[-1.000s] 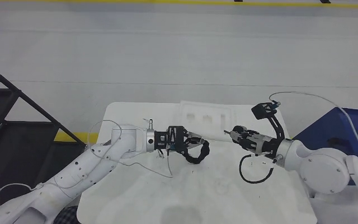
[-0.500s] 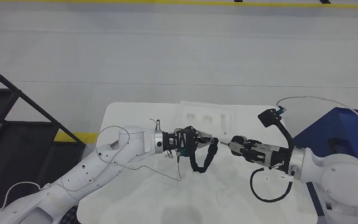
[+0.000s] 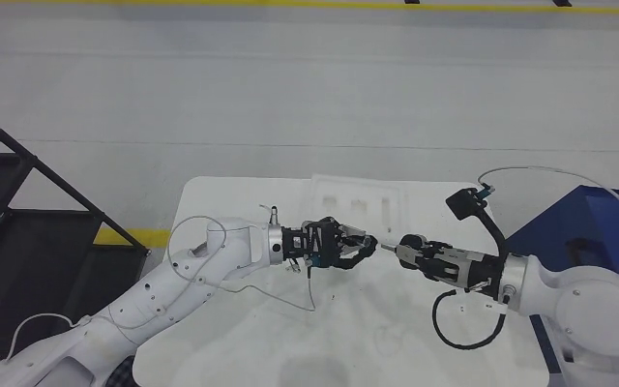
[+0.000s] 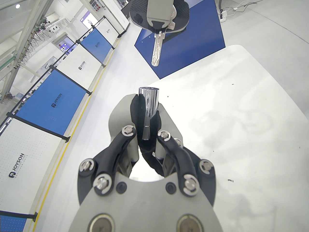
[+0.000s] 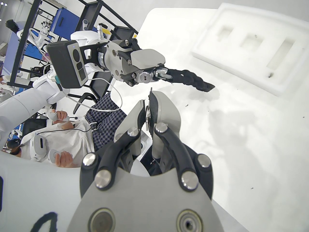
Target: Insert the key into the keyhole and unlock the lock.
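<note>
My left gripper (image 3: 340, 244) is shut on the lock, a chrome cylinder (image 4: 148, 105) with a black cable (image 5: 190, 79) trailing off it above the table. Its keyhole face (image 5: 144, 76) points at my right gripper (image 3: 404, 250). That gripper (image 5: 147, 112) is shut on the silver key (image 4: 157, 51), held by its head with the blade pointing at the cylinder. The key tip (image 3: 389, 248) stands a short gap away from the lock (image 3: 362, 242), roughly in line with it. In the right wrist view the key (image 5: 147, 115) is seen edge-on between the pads.
A white foam tray (image 3: 360, 203) with three rectangular pockets lies at the table's far edge behind the grippers. The white table (image 3: 290, 339) spreads out below both arms. A blue panel (image 3: 580, 227) stands off to the right and a black rack (image 3: 39, 193) off to the left.
The arms have closed in on each other, bringing lock and key almost tip to tip. The cable loop that hung below the left gripper has swung up out of its droop.
</note>
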You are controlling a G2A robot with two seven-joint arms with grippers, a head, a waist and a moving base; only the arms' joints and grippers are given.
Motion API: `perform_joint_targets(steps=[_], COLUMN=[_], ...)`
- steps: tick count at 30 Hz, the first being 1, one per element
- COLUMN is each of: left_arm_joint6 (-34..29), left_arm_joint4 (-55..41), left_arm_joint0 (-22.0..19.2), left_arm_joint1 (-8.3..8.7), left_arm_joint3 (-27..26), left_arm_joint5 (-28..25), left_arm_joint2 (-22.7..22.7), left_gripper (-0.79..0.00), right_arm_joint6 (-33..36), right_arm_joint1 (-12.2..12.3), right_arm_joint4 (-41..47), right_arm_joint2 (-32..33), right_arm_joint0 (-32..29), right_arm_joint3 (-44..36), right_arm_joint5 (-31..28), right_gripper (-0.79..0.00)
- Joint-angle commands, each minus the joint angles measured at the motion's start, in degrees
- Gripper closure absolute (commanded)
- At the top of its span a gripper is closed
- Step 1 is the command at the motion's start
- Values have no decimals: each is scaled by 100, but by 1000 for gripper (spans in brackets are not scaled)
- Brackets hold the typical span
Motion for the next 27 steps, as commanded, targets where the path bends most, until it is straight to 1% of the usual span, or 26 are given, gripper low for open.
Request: perform_joint_targets(steps=[1, 5, 7, 15, 21, 27], left_arm_joint6=[0, -58, 27, 97, 131, 130], left_arm_joint4=[0, 13, -32, 370, 477, 466], left_arm_joint0=[0, 54, 83, 18, -18, -8], left_arm_joint1=[0, -13, -49, -235, -361, -443], left_arm_joint3=[0, -36, -49, 95, 143, 222], left_arm_joint5=[0, 43, 47, 119, 163, 99], left_arm_joint2=[0, 14, 22, 204, 258, 224], left_gripper=[0, 0, 0, 0, 0, 0], right_arm_joint6=[-67, 22, 108, 332, 404, 437], right_arm_joint1=[3, 24, 38, 85, 115, 140], right_arm_joint4=[-67, -123, -147, -299, -475, -547], right_arm_joint2=[-24, -64, -67, -189, -363, -472], right_arm_joint0=[-34, -11, 28, 219, 382, 485], right_arm_joint3=[11, -140, -218, -280, -280, -280], right_arm_joint5=[-2, 195, 325, 783, 955, 1052], right_gripper=[0, 0, 0, 0, 0, 0])
